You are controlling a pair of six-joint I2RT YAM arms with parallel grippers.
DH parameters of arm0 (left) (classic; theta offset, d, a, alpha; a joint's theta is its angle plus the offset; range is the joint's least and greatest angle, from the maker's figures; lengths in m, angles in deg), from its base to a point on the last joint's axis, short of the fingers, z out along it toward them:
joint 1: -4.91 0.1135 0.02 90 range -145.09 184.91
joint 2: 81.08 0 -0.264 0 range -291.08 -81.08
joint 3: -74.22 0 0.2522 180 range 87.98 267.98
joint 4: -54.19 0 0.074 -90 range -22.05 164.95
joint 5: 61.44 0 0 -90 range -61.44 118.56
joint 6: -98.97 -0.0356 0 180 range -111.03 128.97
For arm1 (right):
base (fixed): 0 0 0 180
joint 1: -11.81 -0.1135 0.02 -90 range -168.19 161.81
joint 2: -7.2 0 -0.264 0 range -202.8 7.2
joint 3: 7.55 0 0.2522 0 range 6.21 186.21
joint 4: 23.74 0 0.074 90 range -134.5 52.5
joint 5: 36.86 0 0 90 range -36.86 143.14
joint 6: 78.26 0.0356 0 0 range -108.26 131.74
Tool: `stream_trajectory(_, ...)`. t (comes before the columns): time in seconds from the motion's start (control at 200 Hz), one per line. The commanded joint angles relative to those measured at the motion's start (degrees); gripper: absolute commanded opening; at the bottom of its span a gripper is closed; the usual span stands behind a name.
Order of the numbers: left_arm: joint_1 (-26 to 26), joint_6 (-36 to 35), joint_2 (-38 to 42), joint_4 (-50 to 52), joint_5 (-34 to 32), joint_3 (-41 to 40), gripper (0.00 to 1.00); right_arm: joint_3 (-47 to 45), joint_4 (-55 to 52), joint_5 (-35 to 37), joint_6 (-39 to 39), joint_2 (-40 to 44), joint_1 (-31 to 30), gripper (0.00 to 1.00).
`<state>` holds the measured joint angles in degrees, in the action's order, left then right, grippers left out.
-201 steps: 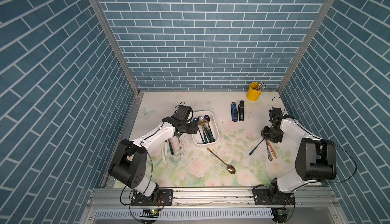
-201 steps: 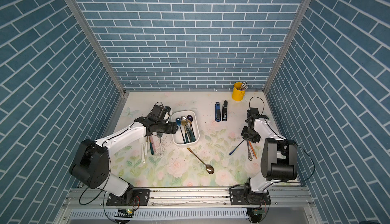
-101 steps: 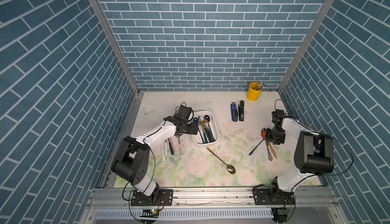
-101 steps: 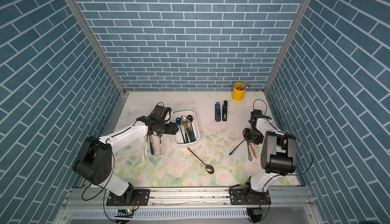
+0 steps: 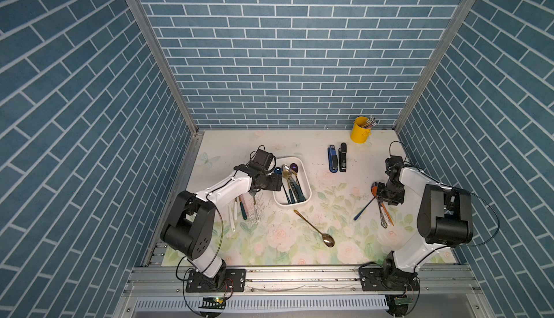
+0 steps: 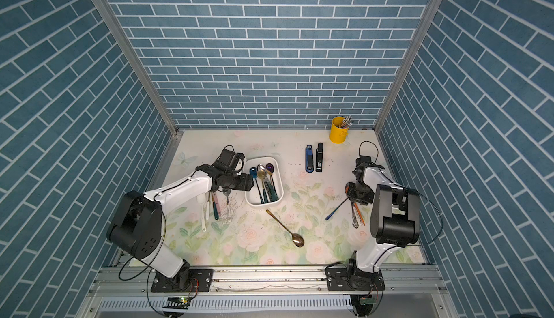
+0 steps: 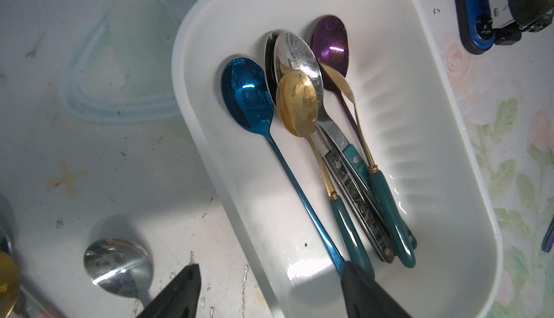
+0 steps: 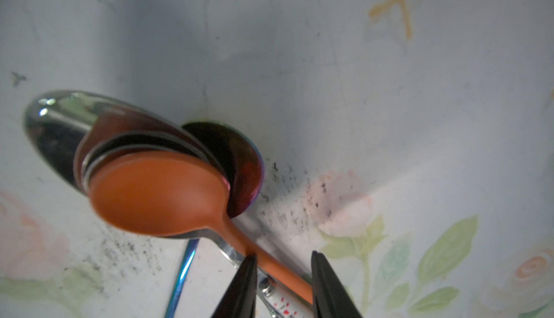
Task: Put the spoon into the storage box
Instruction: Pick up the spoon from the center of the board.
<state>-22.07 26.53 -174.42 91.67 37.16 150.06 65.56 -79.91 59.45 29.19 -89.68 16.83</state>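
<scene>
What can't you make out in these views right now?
- Right wrist view: whether the right gripper pinches the orange spoon; the fingers hide the contact.
- Both top views: that grip, hidden by the right arm.
- Both top views: what the yellow cup holds, too small.
- Both top views: the left arm covers some loose utensils.

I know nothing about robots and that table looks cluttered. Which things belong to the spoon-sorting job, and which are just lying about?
Part of the job: storage box, spoons already in it, orange spoon under the right gripper, loose gold spoon.
Just lying about: yellow cup, blue stapler, black stapler.
</scene>
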Motion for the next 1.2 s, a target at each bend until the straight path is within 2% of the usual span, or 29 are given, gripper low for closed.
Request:
stream_trajectory(0.0, -0.27, 0.46, -0.67, 1.26, -0.39, 1.15, 0.8, -0.07, 0.89, 0.59, -1.81, -2.89, 0.06, 0.34)
stream_trajectory(0.27, -0.3, 0.63, -0.7, 1.41, -1.04, 1.02, 0.8, 1.54, 1.81, -0.25, -1.52, -3.59, 0.37, 0.32)
stream_trajectory(0.515, -0.31, 0.98, -1.32, 0.81, -0.62, 0.92, 0.8, -0.52, 4.15, -9.52, -1.46, -2.38, -0.08, 0.28)
stream_trajectory(0.665, -0.27, 0.98, -1.61, 0.8, -0.43, 0.89, 0.8, -1.83, 4.04, -7.49, -1.28, -2.96, -0.36, 0.27)
stream_trajectory(0.975, -0.29, 1.31, -1.83, 0.19, 0.09, 0.66, 0.79, -2.88, 4.18, -10.26, 0.17, -2.44, -0.71, 0.25)
stream_trajectory(1.06, -0.3, 1.16, -1.93, 0.35, 0.17, 0.75, 0.79, -2.33, 3.79, -7.67, -0.29, -2.91, -0.71, 0.25)
stream_trajectory(1.195, -0.31, 0.81, -1.72, 0.62, -0.34, 0.75, 0.8, -1.53, 3.57, -7.82, -0.58, -3.56, -0.64, 0.22)
